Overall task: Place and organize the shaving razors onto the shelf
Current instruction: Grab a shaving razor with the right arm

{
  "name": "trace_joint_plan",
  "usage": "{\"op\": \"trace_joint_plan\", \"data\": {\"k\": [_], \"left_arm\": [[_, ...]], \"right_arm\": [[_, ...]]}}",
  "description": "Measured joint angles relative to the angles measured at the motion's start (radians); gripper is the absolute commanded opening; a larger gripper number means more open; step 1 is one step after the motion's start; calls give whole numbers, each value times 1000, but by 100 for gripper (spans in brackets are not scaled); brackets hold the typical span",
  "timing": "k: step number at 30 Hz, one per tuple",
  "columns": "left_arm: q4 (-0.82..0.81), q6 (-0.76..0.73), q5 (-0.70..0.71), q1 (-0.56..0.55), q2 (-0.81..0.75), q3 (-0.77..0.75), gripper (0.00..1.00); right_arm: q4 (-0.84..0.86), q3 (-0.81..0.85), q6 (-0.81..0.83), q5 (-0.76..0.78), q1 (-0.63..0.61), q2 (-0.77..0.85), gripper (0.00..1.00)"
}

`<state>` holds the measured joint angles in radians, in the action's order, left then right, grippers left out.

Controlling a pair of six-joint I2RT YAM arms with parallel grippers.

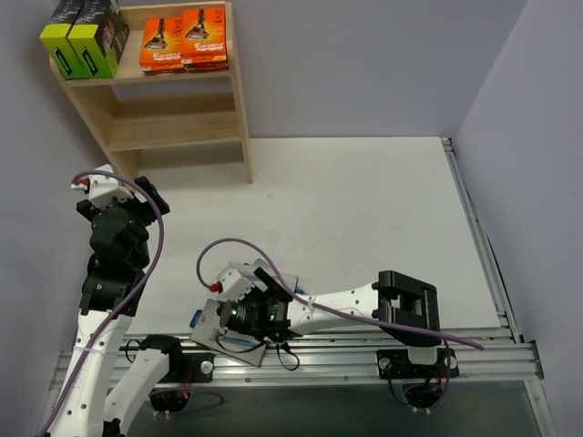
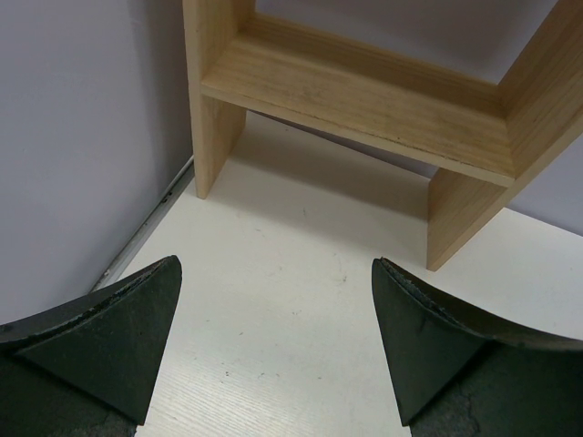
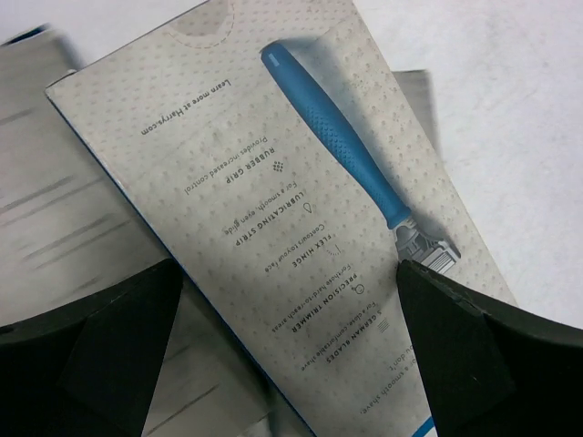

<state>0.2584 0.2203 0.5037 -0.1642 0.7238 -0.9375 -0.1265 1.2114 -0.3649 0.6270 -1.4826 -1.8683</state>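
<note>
The right hand [image 3: 291, 319] is hanging wide open over a grey card [image 3: 273, 209] picturing a blue razor, which is lying on other grey cards [image 3: 73, 228] at the near edge of the desk [image 1: 364, 200]. The left hand [image 2: 273, 350] is also gaping empty, facing the foot of the wooden shelf [image 2: 364, 91]. Orange packs [image 1: 182, 38] and black-and-green boxes [image 1: 84, 38] are sitting on its top tier.

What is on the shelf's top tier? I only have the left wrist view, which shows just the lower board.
Observer: On the shelf, two black boxes with lime-green sides at left, two orange packs to their right.
Operator: Any razors off the shelf?
Observer: Yes, grey cards showing a blue razor lie piled at the table's near edge.
Operator: Is one held?
Observer: No, the right fingers stand open over them.
</note>
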Motion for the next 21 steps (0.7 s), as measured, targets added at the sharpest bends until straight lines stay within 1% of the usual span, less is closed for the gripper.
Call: {"op": "trace_joint_plan", "data": {"k": [4, 7, 9, 12, 21], "left_arm": [[0, 0, -11, 0, 10, 0, 94], [0, 2, -18, 0, 15, 0, 94], [0, 3, -23, 0, 21, 0, 94], [0, 4, -30, 0, 29, 0, 94], [0, 4, -37, 0, 31, 0, 94]], "right_arm": [[30, -22, 32, -29, 134, 18, 99], [35, -22, 52, -40, 200, 23, 98], [30, -22, 59, -48, 217, 27, 99], [24, -30, 76, -65, 188, 49, 100], [3, -37, 73, -100, -32, 156, 100]]}}
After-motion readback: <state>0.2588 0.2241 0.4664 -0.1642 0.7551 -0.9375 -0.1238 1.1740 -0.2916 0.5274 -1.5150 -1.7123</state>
